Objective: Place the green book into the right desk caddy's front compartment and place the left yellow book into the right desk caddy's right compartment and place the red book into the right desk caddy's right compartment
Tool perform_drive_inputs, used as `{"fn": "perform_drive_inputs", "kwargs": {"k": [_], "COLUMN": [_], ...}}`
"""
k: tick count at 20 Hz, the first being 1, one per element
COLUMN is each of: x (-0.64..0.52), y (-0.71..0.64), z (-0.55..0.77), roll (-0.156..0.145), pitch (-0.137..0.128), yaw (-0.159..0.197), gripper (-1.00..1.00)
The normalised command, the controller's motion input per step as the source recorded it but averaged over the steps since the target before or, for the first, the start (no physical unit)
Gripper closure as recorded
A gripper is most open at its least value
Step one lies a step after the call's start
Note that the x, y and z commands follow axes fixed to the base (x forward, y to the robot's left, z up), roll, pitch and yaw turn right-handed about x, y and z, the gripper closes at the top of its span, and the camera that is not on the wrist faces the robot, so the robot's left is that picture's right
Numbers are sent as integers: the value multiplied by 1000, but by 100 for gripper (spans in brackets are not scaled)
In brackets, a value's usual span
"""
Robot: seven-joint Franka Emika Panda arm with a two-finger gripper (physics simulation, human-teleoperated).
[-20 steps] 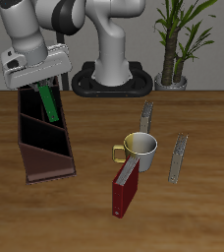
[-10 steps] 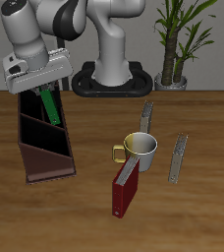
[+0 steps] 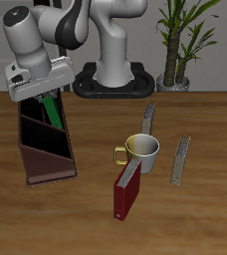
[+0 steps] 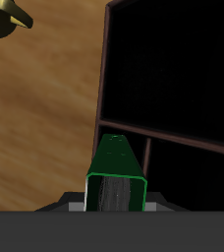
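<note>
**Q:** Task status?

**A:** No book is placed yet. The green book (image 3: 52,108) is held tilted at the far end of the caddy (image 3: 43,149), its lower part already inside the far compartment. The red book (image 3: 126,190) stands on the table (image 3: 205,219) just in front of the mug (image 3: 140,150). Two thin yellow books are also on the table: one (image 3: 149,118) behind the mug, one (image 3: 182,158) beside it. Judged from this, all three placements remain, with the first in progress.

**Q:** End effector state?

**A:** The end effector (image 3: 44,88) is clenched on the green book's upper end. In the wrist view the book (image 4: 116,177) projects from between the fingers toward the caddy's dark interior (image 4: 173,69), near a divider. The fingers themselves are mostly hidden, so the exact opening width cannot be read; it matches the book's thickness.
</note>
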Motion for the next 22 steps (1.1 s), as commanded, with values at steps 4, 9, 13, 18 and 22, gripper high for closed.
{"fn": "perform_drive_inputs", "kwargs": {"k": [4,9,13,18,22], "x": [-37,-34,5,36,-20], "y": [-33,-14,16,-24,24], "z": [-98,-70,-103,-115,-83], "roll": [-5,-19,-20,-26,3], "pitch": [-8,-24,-21,-12,-1], "yaw": [-3,-7,9,-10,-1], "gripper": [100,100,100,100,100]}}
